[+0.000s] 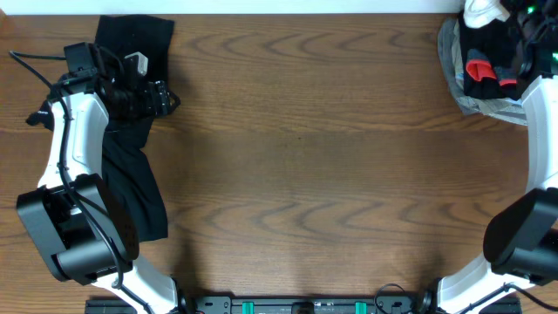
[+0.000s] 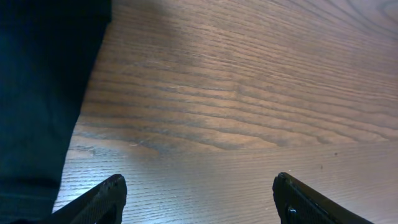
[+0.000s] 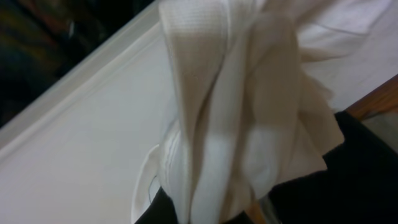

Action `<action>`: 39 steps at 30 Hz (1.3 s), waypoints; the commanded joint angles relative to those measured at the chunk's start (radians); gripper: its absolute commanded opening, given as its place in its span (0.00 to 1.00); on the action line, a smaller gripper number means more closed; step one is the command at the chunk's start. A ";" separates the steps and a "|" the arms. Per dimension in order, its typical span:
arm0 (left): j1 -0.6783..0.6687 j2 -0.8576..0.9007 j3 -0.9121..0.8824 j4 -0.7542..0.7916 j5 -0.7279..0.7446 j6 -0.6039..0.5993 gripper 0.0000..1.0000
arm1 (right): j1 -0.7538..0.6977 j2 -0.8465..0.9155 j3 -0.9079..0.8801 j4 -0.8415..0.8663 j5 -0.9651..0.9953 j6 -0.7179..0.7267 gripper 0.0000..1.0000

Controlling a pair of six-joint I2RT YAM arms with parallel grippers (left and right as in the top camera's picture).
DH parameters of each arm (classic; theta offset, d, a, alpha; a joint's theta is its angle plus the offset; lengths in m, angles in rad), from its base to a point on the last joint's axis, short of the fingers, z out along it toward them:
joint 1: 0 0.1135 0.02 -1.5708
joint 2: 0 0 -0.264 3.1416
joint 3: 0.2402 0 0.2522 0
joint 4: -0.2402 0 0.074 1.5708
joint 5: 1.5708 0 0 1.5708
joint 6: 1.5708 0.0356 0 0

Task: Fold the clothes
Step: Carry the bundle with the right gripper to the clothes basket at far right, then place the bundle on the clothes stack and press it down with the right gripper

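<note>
The white T-shirt (image 3: 224,112) could slip free, because the right gripper (image 1: 516,26) looks to be pinching just one small bunch of the thin cloth; its fingers are hidden behind the cloth, but they are shut tight. A pull shouldn't drag the other clothes (image 1: 493,48) out of the grey bin (image 1: 453,65) at 2 o'clock on the table (image 1: 305,174), since the shirt is held up above that pile, near a red thing (image 1: 479,68). The shirt is all scrunched up, so I think it would land in a lump and need lots of smoothing. Seen from above, it is a white blob at about 9 o'clock from the right gripper, touching it. The left gripper (image 2: 199,202) is wide open and holds nothing. The black garment (image 1: 131,174) lies at 10 o'clock on the table, just beside that gripper's left finger and partly under the left arm (image 1: 74,131), so the arm could snag it
</note>
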 commanded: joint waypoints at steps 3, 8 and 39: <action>0.000 -0.003 0.003 -0.002 -0.020 0.002 0.77 | -0.051 0.086 0.014 0.097 0.018 0.125 0.01; 0.000 -0.003 0.003 0.000 -0.020 0.002 0.77 | -0.093 0.175 0.014 0.270 -0.072 0.132 0.01; 0.000 -0.003 0.003 0.009 -0.020 0.001 0.77 | -0.285 0.307 0.013 -0.151 -0.243 0.261 0.02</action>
